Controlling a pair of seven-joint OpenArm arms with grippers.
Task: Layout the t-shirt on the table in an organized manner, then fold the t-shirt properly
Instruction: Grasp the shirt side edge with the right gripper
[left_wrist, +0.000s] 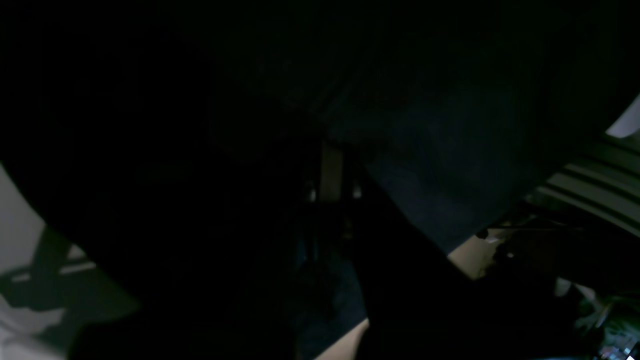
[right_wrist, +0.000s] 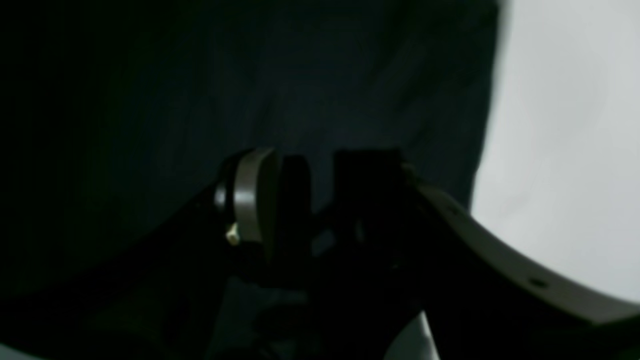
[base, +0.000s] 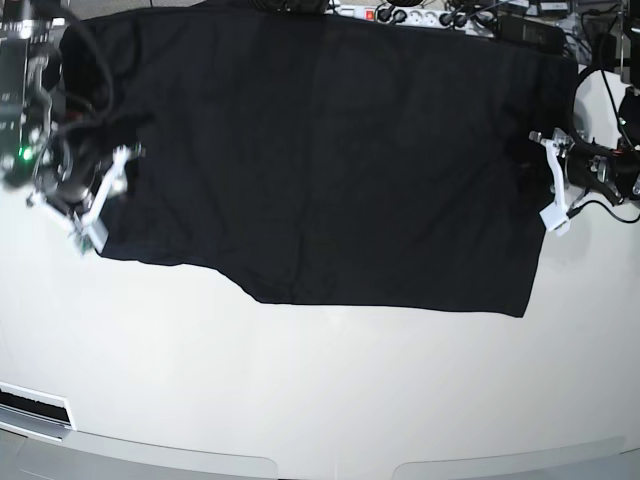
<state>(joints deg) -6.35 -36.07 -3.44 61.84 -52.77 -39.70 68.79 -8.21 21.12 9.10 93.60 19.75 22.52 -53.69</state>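
Observation:
The black t-shirt (base: 330, 160) lies spread wide over the far half of the white table (base: 320, 390), its lower hem running unevenly from left to right. At the shirt's left edge my right gripper (base: 100, 195) stands open, and in the right wrist view its fingers (right_wrist: 250, 195) are apart with dark cloth (right_wrist: 250, 75) just beyond them. At the shirt's right edge is my left gripper (base: 545, 180). In the left wrist view its jaws (left_wrist: 332, 172) are shut on the t-shirt (left_wrist: 450, 165), which drapes around them and fills most of that dark view.
A power strip with plugs and cables (base: 400, 14) runs along the table's far edge behind the shirt. More cables hang by the arm at the right (base: 610, 60). A dark slot (base: 35, 408) sits near the front left corner.

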